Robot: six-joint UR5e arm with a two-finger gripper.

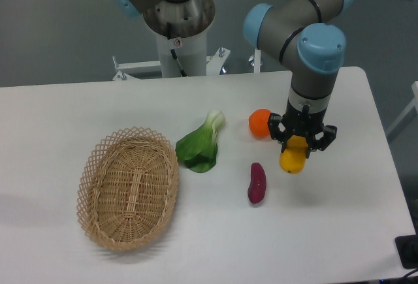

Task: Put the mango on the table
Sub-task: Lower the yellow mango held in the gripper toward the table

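The mango (292, 159), a small yellow-orange oval fruit, is at the right of the white table (339, 232). My gripper (300, 145) points straight down over it with its dark fingers on either side of the mango's top. The fingers are closed on the fruit. The mango's lower end is well above the tabletop. The upper part of the mango is hidden by the gripper.
A rounder orange fruit (260, 123) lies just left of the gripper. A dark purple vegetable (257, 183) lies left of and below the mango. A green leafy vegetable (200, 144) is at centre. A wicker basket (128, 187) stands at left.
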